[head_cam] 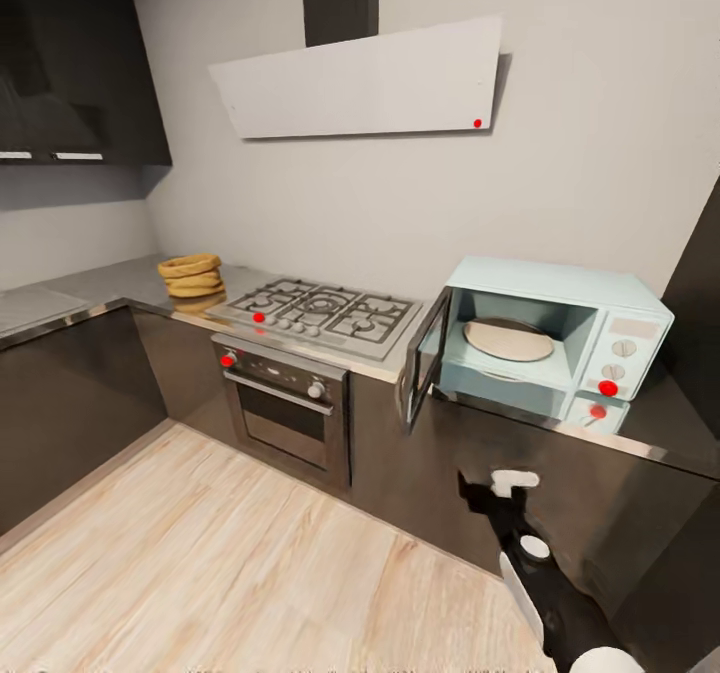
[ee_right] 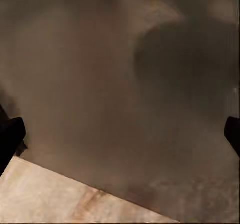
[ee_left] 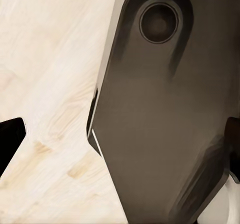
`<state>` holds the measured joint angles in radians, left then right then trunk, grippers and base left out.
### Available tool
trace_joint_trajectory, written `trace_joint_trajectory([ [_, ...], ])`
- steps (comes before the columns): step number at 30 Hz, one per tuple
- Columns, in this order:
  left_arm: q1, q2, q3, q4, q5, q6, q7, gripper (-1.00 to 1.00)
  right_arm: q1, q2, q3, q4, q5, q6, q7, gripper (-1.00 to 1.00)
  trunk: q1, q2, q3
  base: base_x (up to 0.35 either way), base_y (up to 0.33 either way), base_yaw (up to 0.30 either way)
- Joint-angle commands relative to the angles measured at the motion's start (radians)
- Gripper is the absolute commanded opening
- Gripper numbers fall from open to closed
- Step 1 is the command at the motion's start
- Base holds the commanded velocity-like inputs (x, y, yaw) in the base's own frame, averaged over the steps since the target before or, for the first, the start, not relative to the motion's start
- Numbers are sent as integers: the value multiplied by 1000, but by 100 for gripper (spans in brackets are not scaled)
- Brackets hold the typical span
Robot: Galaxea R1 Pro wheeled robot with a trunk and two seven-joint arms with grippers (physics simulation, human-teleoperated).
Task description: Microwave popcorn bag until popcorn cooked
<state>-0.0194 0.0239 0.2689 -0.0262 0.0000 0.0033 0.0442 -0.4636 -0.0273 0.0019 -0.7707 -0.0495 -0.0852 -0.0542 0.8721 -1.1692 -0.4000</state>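
Observation:
The tan popcorn bag stands on the grey countertop in the corner, left of the hob. At the right, the mint-blue microwave sits on the counter with its door swung open; a round plate lies inside and nothing is on it. My right arm reaches up from the lower right, in front of the cabinets below the microwave. My right gripper is open, facing a dark cabinet front. My left gripper is open too, hanging over the floor and my dark base.
A steel gas hob with a built-in oven below lies between the bag and the microwave. A white hood hangs above it. Dark cabinets line the left side. Pale wood floor spreads in front.

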Motion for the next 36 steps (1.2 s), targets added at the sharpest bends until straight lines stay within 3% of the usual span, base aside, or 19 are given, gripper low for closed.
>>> trace_joint_trajectory([
  [1, -1, 2, 3, 0, 0, 1, 2, 100, -1, -1, 1, 135, -3, -9, -3, 100, 0, -1, -1, -81, 110, 0],
  [4, -1, 9, 4, 0, 1, 9, 3, 100, -1, -5, 0, 504, -2, -40, -2, 100, 0, -1, -1, 142, 169, 0],
  [7, 0, 10, 4, 0, 1, 9, 3, 100, -1, -20, 4, 734, 1, -48, -1, 100, 0, -1, -1, 228, 198, 0],
  [9, -1, 10, 4, 0, 1, 9, 3, 100, 4, -25, 6, 814, 2, -47, -1, 100, 0, -1, -1, 240, 201, 0],
  [18, -1, 11, 5, 0, 2, 9, 3, 100, 63, -21, 7, 852, 5, -42, 2, 100, 0, -1, -1, 241, 203, 190],
  [22, -1, 11, 6, 0, 2, 10, 3, 100, 87, 8, 8, 852, 6, -40, 5, 100, 0, -1, -1, 179, 254, 249],
  [36, -1, 11, 6, 0, 2, 11, 3, 100, 92, 12, 8, 852, 7, -40, 6, 100, 0, -1, -1, 126, 255, 250],
])
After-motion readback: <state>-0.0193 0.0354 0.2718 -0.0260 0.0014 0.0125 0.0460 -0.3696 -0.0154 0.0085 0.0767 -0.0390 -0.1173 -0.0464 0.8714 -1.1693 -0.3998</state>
